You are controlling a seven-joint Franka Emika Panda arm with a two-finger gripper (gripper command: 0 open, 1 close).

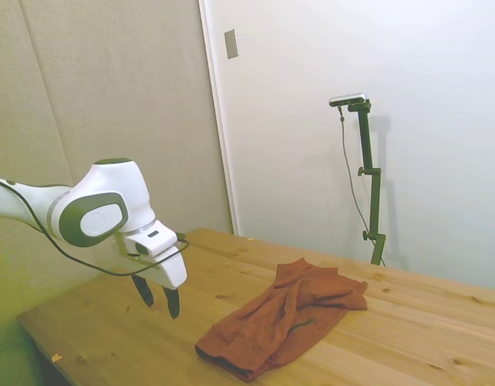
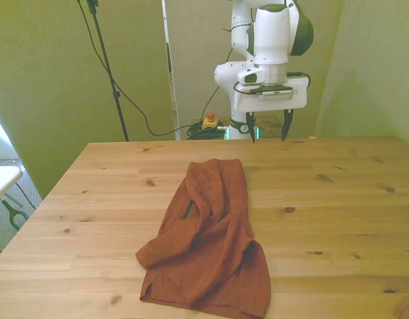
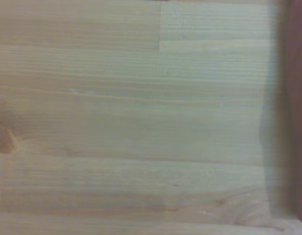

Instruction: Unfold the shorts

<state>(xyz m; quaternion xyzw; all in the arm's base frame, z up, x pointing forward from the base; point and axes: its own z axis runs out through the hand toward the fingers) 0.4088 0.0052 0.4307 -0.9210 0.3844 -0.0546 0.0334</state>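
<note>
The white arm holds its wrist bent downward, so the gripper points straight down above the bench, hanging clear of the wood near the bench's far edge. Its two dark fingers are spread apart with nothing between them. The shorts lie crumpled and folded over themselves on the bench, well apart from the gripper, running from the middle of the bench out toward the edge farthest from the gripper. A short dark pocket slit shows on the shorts. In the wrist view there is blurred wood grain and a rust strip of the shorts at one border.
</note>
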